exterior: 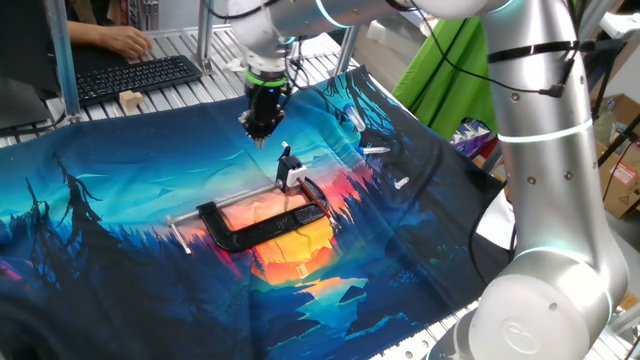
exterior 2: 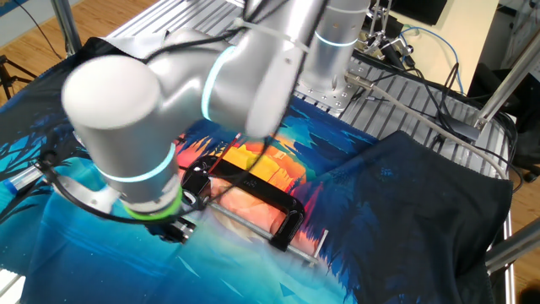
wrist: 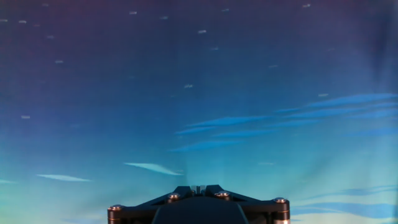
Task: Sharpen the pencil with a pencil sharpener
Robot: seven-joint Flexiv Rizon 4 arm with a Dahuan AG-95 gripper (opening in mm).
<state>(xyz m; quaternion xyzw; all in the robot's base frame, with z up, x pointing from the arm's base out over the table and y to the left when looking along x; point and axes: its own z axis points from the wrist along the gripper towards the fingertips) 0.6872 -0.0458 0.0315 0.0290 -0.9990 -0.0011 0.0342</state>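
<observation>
The pencil sharpener (exterior: 293, 177), a small black block with a white front, sits at the far jaw of the black C-shaped clamp (exterior: 262, 226) on the printed cloth. A thin dark stick, the pencil (exterior: 286, 155), lies low, sticking out of it toward the near right. My gripper (exterior: 261, 138) hangs point-down above the cloth, a little behind and to the left of the pencil and apart from it. Its fingers are shut with nothing between them. The hand view shows only blue cloth beyond the closed gripper (wrist: 199, 188). In the other fixed view the arm partly hides the sharpener; the clamp (exterior 2: 285, 223) shows.
The clamp's silver rod (exterior: 181, 233) sticks out to the left. Two small white bits (exterior: 376, 150) lie on the cloth to the right. A keyboard (exterior: 130, 78) with a person's hand (exterior: 127, 41) and a small wooden block (exterior: 130, 99) are at the back left.
</observation>
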